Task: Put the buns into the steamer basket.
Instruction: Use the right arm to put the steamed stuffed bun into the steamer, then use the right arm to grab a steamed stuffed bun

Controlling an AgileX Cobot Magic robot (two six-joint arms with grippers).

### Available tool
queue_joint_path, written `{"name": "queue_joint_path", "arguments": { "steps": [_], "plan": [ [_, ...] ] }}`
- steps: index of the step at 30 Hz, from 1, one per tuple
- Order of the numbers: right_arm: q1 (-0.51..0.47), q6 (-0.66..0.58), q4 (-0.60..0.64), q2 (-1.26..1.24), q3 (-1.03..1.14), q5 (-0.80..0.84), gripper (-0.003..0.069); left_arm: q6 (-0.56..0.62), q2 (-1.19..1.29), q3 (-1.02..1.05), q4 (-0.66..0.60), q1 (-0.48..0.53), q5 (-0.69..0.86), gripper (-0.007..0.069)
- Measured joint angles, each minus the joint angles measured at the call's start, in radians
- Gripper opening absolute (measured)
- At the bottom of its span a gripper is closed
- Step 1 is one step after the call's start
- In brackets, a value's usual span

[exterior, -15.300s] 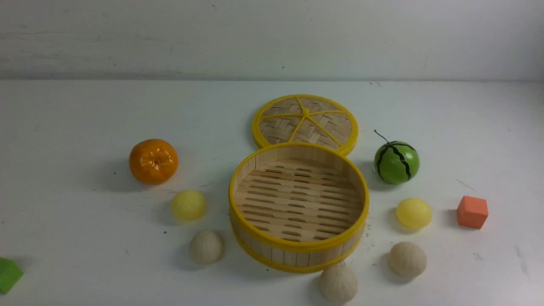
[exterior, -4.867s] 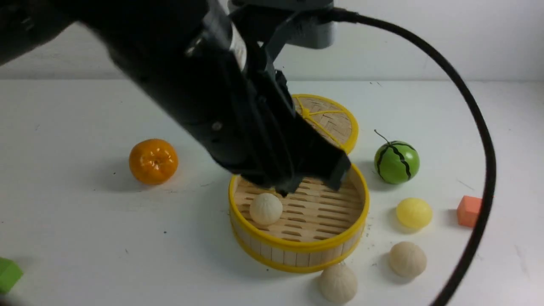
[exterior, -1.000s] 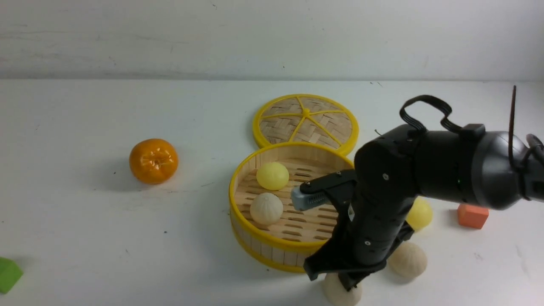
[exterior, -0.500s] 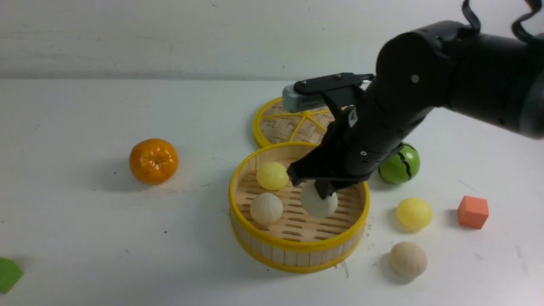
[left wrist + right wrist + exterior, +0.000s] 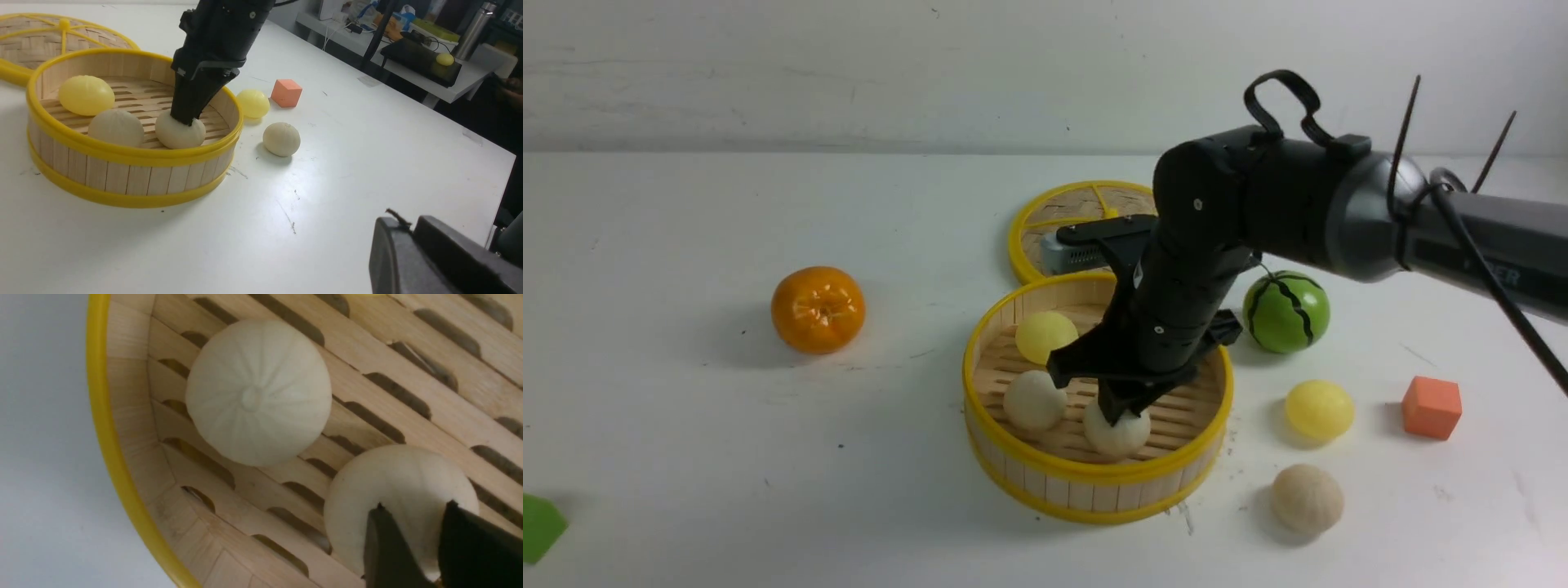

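Presently, steamer basket [image 5: 1086,494] holding yellow bun [image 5: 1045,336], pleated bun [image 5: 1034,400], second pleated bun [image 5: 1117,436] — right gripper [image 5: 1123,415] upon it, fingertips barely parted, whether pinching unclear, loose yellow bun [image 5: 1318,410] and loose pleated bun [image 5: 1307,499] on table [image 5: 686,408] beside — left gripper [image 5: 412,232] fingers unreadable.

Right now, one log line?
steamer basket: three buns in | table: two buns outside | right end effector: on beige bun, grip unclear

Steamer basket [image 5: 122,177]: pale unfinished wood strips and slats, glossy yellow plastic rims. Pleated buns [image 5: 257,392]: matt beige, ridged. Yellow bun [image 5: 86,94]: smooth, faint sheen. Tangerine [image 5: 818,309]: glossy orange skin. Lid [image 5: 1062,214]: woven bamboo. Bench [image 5: 686,449]: white, matt, scuffed.
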Motion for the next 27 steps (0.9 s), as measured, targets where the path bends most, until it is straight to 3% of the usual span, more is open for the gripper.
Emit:
{"name": "queue_joint_path", "arguments": {
  "steps": [1, 2, 3, 6, 10, 14, 17, 20, 27],
  "plan": [
    [0.000, -0.001, 0.001, -0.010, -0.001, 0.013, 0.0307, 0.000, 0.000, 0.000, 0.000, 0.000, 0.000, 0.0063],
    [0.000, -0.001, 0.001, -0.013, -0.001, 0.017, 0.0307, 0.000, 0.000, 0.000, 0.000, 0.000, 0.000, 0.0064],
    [0.000, -0.021, 0.002, -0.044, -0.001, 0.051, 0.0377, 0.000, 0.000, 0.000, 0.000, 0.000, 0.000, 0.0064],
    [-0.001, -0.046, -0.015, -0.117, -0.001, 0.116, 0.0407, 0.000, 0.000, 0.000, 0.000, 0.000, 0.000, 0.0064],
    [-0.034, -0.027, -0.067, -0.281, 0.087, 0.169, 0.0324, 0.000, 0.000, 0.000, 0.000, 0.000, 0.000, 0.0071],
    [-0.117, 0.020, -0.080, -0.400, 0.294, 0.138, 0.0199, 0.000, 0.000, 0.000, 0.000, 0.000, 0.000, 0.0074],
    [-0.173, 0.035, -0.059, -0.434, 0.436, 0.088, 0.0155, 0.000, 0.000, 0.000, 0.000, 0.000, 0.000, 0.0074],
    [-0.210, 0.038, -0.025, -0.423, 0.527, 0.020, 0.0162, 0.000, 0.000, 0.000, 0.000, 0.000, 0.000, 0.0077],
    [-0.246, 0.039, -0.006, -0.378, 0.557, -0.117, 0.0273, 0.000, 0.000, 0.000, 0.000, 0.000, 0.000, 0.0077]
  ]
}}
